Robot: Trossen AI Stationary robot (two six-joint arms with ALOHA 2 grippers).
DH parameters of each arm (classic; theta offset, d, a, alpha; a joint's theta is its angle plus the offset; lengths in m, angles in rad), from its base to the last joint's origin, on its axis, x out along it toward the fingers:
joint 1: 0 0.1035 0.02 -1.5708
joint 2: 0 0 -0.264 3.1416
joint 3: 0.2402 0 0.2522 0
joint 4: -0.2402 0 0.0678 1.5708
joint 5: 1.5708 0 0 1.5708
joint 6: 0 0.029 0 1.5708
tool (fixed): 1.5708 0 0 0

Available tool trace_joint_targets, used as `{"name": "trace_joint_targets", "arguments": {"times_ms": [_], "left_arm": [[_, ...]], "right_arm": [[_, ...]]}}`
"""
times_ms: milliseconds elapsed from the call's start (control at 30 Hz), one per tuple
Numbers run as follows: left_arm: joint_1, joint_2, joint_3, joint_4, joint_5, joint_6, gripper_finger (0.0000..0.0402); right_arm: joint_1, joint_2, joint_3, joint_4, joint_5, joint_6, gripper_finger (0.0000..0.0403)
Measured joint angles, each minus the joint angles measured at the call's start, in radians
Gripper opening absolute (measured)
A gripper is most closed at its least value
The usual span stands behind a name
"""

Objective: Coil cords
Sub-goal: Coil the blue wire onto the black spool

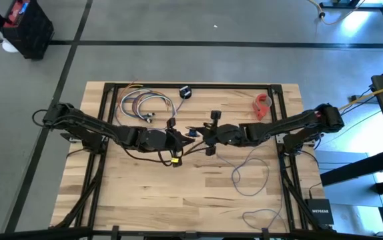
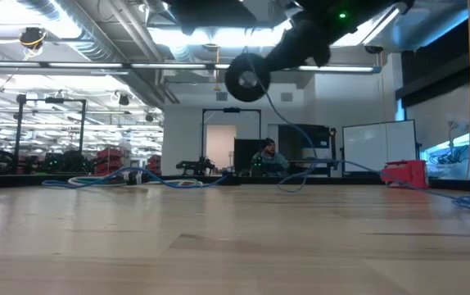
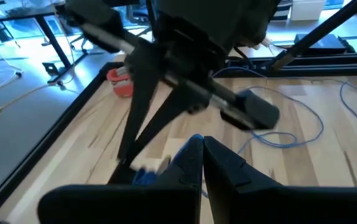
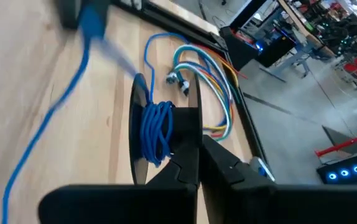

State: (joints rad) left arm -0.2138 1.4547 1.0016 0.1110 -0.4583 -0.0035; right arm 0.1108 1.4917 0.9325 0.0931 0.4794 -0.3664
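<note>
Mid-tabletop, the right end effector (image 4: 197, 158) is pinched on a spool wound with several turns of blue cord (image 4: 157, 130). The left end effector (image 3: 202, 163) is pressed together. Much cord (image 1: 248, 175) lies loose toward the near right corner.

A pale wooden table (image 1: 178, 200) in a black frame. On it lie loose blue cord (image 1: 248, 175), a coiled multicoloured cable bundle (image 1: 145, 105) and a red tape roll (image 1: 263, 105).

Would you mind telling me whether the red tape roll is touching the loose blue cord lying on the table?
Apart. The high view shows the red tape roll near the far right edge, bare wood separating it from the blue cord.
</note>
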Motion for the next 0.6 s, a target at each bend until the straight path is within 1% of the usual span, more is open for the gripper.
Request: {"name": "trace_joint_targets", "arguments": {"times_ms": [100, 267, 367, 600], "left_arm": [[0.000, 0.015, 0.000, 0.014, 0.006, 0.008, 0.0001], [-0.001, 0.015, 0.000, 0.012, 0.006, 0.007, 0.0002], [-0.003, 0.013, 0.001, 0.018, 0.001, 0.005, 0.0001], [-0.001, 0.011, 0.003, 0.026, -0.006, 0.000, 0.0001]], "right_arm": [[0.000, 0.016, 0.007, 0.085, -0.004, 0.047, 0.0005], [0.000, -0.004, 0.010, 0.227, -0.098, 0.090, 0.0005], [-0.001, -0.031, 0.009, 0.273, -0.143, 0.115, 0.0005], [0.000, -0.073, 0.006, 0.350, -0.153, 0.116, 0.0005]]}}
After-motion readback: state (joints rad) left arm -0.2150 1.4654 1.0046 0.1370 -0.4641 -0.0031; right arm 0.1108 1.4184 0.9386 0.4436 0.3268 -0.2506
